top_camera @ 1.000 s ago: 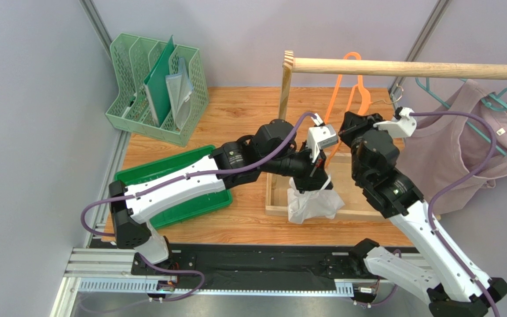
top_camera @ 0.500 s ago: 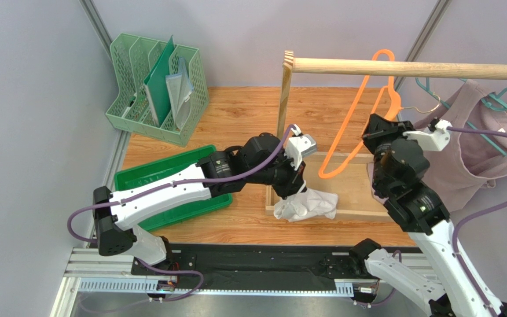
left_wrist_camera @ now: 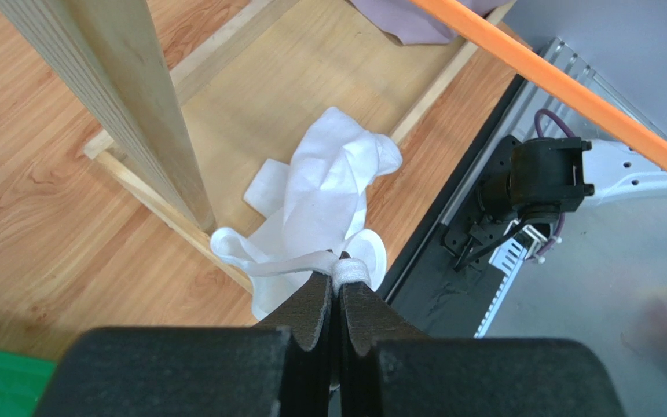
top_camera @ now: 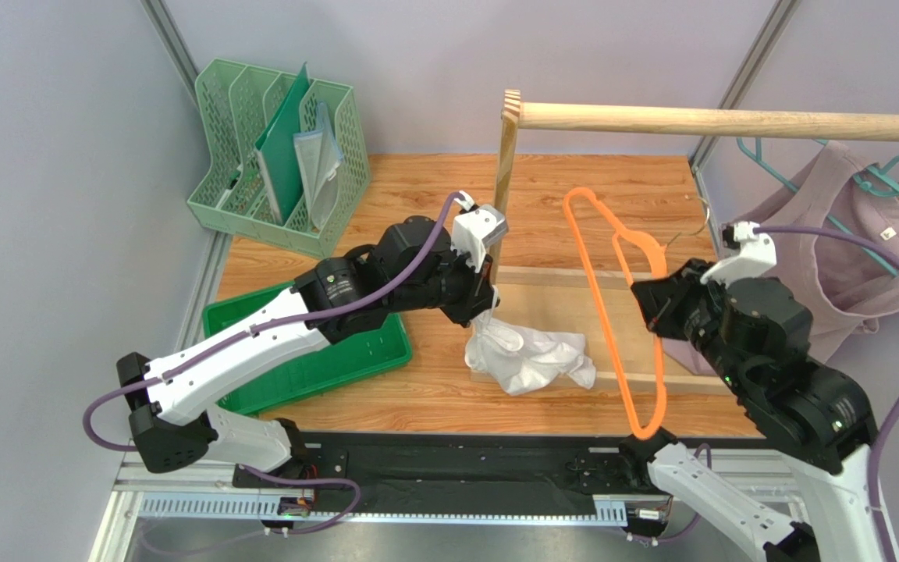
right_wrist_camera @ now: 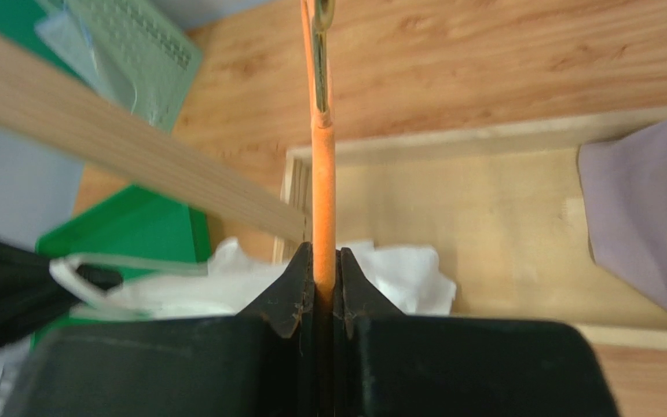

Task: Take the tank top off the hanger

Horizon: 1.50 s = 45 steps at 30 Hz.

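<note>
The white tank top (top_camera: 530, 357) lies crumpled over the front rail of the wooden rack base, off the hanger. My left gripper (top_camera: 487, 307) is shut on one of its straps; in the left wrist view the strap (left_wrist_camera: 346, 268) is pinched at the fingertips and the cloth (left_wrist_camera: 324, 195) hangs below. My right gripper (top_camera: 657, 307) is shut on the bare orange hanger (top_camera: 609, 299), held away from the rod; in the right wrist view its orange bar (right_wrist_camera: 323, 174) runs up from between the jaws.
A wooden rod (top_camera: 712, 120) on an upright post (top_camera: 505, 152) spans the back. A mauve garment (top_camera: 824, 264) on a teal hanger (top_camera: 876, 182) hangs at right. A green tray (top_camera: 302, 357) and a mint file rack (top_camera: 282, 152) stand at left.
My right gripper has pulled the orange hanger, already off the rod, toward the front right. My left gripper has moved left, dragging the white tank top with it, free of the hanger.
</note>
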Available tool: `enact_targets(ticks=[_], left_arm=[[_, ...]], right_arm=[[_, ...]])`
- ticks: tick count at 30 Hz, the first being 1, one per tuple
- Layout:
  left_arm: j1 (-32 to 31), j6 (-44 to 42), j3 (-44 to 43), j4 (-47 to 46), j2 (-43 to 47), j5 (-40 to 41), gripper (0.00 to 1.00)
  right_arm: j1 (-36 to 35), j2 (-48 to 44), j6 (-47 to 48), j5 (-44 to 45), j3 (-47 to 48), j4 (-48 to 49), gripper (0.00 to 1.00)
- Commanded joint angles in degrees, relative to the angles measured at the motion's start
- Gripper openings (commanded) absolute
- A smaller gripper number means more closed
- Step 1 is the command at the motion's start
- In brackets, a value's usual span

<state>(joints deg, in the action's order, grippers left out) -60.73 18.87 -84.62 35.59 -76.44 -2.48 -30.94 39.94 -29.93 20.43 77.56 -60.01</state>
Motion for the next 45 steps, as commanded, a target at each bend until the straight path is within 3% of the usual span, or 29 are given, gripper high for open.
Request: enact_targets(ticks=[1,8,17,22,31,37,41,45], left_arm=[[0.0,1.0,1.8,-1.7,1.9,-0.5,0.00],[0.0,1.6,3.3,-2.1,2.9,-0.4,0.00],[0.2,1.7,4.1,6.8,1.7,1.8,0.00],[0.2,2.8,6.5,5.9,2.3,0.8,0.00],[0.2,2.6,7.8,4.0,7.8,1.0,0.00],[2.0,0.7,4.3,11.0,8.3,4.0,0.00],[8.0,-0.3,1.7,17.2,9.0,2.8,0.00],[18.8,-2.2,-2.5,22.9,11.2,-1.1,0.00]], right_arm=[[0.1,-5.2,4.4,-13.2,6.3,-11.5,0.00],[0.1,-3.1,10.3,-17.8,13.7,-12.4,0.00],[0.1,10.5,15.0,-9.2,32.4,-12.2,0.00],[0.0,18.6,14.9,-4.2,40.5,-14.1,0.00],[0.2,24.5,14.7,0.0,37.8,-9.9,0.00],[0.1,22.3,13.0,-2.8,29.3,-7.1,0.00],[0.2,18.3,12.0,-4.4,21.9,-4.9,0.00],[0.1,15.3,11.7,-4.9,18.9,-5.3,0.04]])
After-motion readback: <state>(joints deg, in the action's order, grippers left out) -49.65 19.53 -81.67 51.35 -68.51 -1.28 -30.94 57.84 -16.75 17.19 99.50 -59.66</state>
